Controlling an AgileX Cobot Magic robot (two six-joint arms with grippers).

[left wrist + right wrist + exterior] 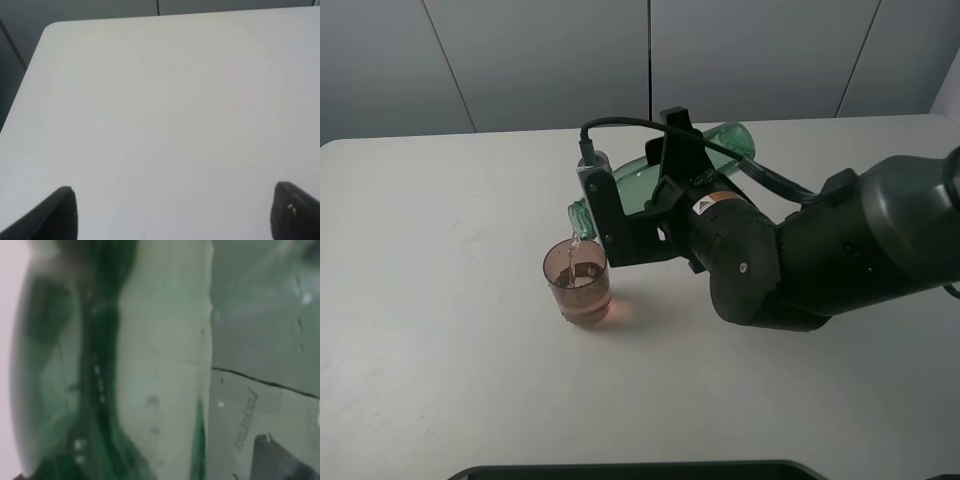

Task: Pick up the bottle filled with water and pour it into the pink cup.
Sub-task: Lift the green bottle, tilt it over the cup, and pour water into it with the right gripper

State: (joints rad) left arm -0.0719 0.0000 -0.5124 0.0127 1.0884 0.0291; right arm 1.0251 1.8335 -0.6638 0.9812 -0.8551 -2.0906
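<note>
Right arm (820, 250): reaches in low over the counter (440, 250), wrist rolled. Right gripper (665, 175): clamped across the middle of the bottle (632, 185), which lies tipped near level, mouth lowest and beyond the fingers. Pink cup (578, 282): upright on the counter, just below and ahead of that gripper, under the bottle's mouth; a thin stream of water (574, 243) falls into it. Left gripper (175, 212): fingers apart, holding nothing, bare counter ahead.

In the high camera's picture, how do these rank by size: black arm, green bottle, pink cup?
1. black arm, though it is nearer the camera
2. green bottle, partly hidden behind it
3. pink cup
</note>
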